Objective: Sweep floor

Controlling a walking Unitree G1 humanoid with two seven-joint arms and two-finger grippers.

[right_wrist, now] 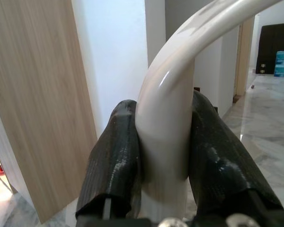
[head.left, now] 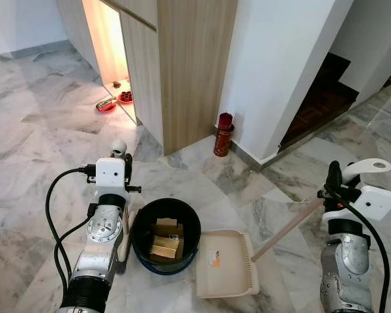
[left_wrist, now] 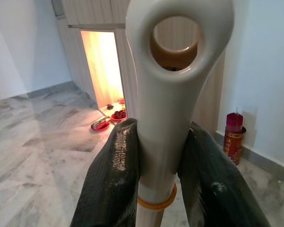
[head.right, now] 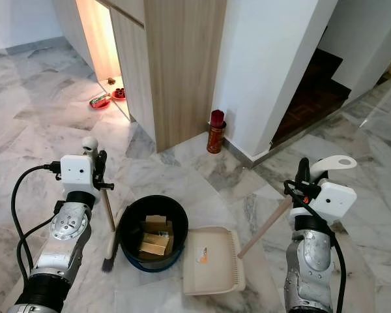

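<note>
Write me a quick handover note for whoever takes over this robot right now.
Left gripper: jaws shut on the broom handle, broom held upright left of the black bin.
Right gripper: jaws shut on the dustpan handle; the dustpan lies flat on the marble floor, right of the bin.
Done: cardboard scraps already in the bin.
Left: cannot see any loose debris; check the floor.
</note>
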